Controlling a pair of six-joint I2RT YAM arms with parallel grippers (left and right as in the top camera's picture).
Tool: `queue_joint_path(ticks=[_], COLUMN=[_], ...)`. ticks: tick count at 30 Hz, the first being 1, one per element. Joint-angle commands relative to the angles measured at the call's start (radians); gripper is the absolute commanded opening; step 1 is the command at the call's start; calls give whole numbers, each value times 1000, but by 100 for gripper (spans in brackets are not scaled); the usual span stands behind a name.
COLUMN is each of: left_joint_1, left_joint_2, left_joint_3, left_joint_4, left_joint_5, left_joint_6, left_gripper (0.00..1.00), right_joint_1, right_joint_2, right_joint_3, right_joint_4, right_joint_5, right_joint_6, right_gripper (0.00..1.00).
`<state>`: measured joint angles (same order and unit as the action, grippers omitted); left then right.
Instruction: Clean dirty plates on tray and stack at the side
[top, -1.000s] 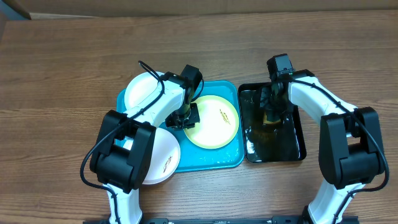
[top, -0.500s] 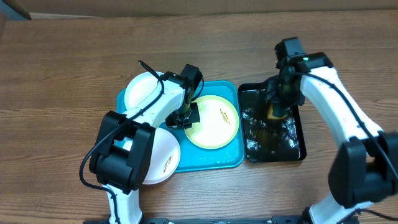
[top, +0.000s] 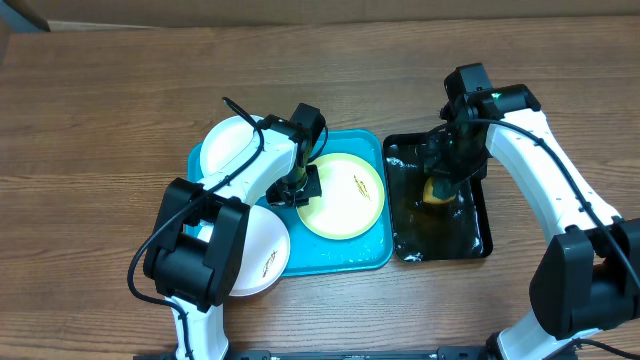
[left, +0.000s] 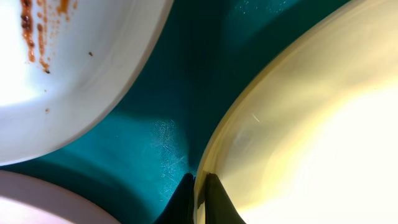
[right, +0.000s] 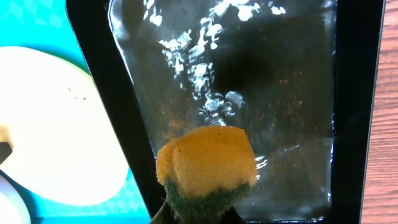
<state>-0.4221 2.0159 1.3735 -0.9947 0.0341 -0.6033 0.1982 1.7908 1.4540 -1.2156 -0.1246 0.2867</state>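
Observation:
The turquoise tray (top: 340, 258) holds three plates. The yellow-green rimmed plate (top: 345, 197) lies at its right, with a small smear. A white plate (top: 228, 146) lies at the back left and another white plate (top: 262, 255) at the front left, with a smear. My left gripper (top: 300, 190) is shut on the left rim of the rimmed plate (left: 298, 118), its fingers (left: 199, 193) pinching the edge. My right gripper (top: 440, 180) is shut on a yellow and green sponge (right: 208, 165) and holds it above the black tray (top: 440, 240).
The black tray (right: 354, 124) holds shallow water with foam and stands right of the turquoise tray (right: 37, 25). A smeared white plate (left: 56, 68) and the tray floor (left: 168, 112) show in the left wrist view. Bare wooden table (top: 100, 100) lies all around.
My right gripper has lifted the sponge up out of the water in the black tray; the water is now rippling. The left arm has not moved.

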Motion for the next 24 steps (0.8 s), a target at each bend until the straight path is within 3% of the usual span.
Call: queue_joint_path(ticks=[1, 24], left_joint_1=[-5, -5], left_joint_2=[27, 27], left_joint_3=[-19, -19], left_joint_4=[9, 15], left_joint_5=[-23, -23], left_joint_6=[-3, -3], left_gripper=[4, 4], right_joint_1=[3, 3], right_joint_2=[-10, -17], right_joint_3=[15, 12], right_joint_4=[17, -69], right_joint_5=[-3, -82], right_joint_6=[-6, -6], right_gripper=[4, 4])
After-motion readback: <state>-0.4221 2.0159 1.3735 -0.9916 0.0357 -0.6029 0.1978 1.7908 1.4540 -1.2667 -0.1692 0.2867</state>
